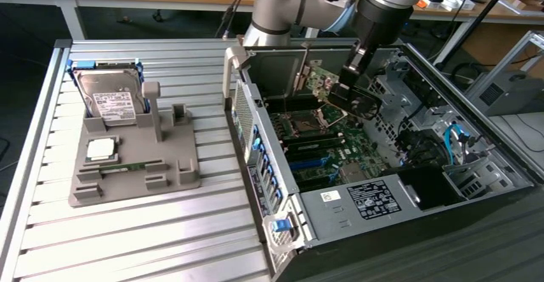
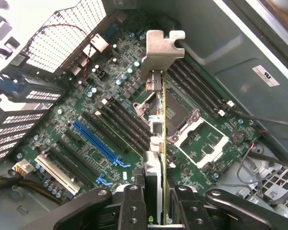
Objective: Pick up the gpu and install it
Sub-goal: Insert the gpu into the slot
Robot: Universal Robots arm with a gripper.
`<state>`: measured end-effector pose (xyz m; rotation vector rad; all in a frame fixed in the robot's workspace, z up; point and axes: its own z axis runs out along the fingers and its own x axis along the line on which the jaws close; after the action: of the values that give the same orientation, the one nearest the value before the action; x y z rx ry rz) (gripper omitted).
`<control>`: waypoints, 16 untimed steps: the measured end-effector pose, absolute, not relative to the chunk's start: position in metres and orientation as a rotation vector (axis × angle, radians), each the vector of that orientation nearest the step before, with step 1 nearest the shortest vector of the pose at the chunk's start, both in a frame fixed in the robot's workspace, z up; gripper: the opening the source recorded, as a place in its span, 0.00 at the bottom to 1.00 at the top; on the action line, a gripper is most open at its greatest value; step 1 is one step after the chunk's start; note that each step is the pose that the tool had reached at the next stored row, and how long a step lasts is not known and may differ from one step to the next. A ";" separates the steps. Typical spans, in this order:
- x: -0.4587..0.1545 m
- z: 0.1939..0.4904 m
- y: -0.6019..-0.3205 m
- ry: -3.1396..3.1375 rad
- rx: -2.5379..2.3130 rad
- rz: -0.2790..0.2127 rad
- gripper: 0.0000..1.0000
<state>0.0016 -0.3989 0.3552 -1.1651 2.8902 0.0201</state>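
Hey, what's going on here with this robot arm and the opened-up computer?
The arm's tool is gripping the gpu by one end, holding it edge-on inside the open computer case. The card hangs above the motherboard and isn't in a slot yet. Outside the case, a hard drive stands in a grey holder.

You've a green gpu [image 2: 158,129] with a silver bracket [image 2: 162,50] in your black gripper [image 2: 157,203]; beyond it, a green motherboard [image 2: 120,81] with one blue slot [image 2: 98,143].
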 end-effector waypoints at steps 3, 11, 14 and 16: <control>0.002 0.355 -0.399 2.880 -1.191 0.020 0.27; 0.002 0.355 -0.399 2.850 -1.261 0.021 0.27; 0.002 0.355 -0.399 2.837 -1.290 0.022 0.27; 0.002 0.355 -0.399 2.828 -1.310 0.022 0.27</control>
<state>0.0016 -0.3989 0.3548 -1.3101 2.8282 0.0221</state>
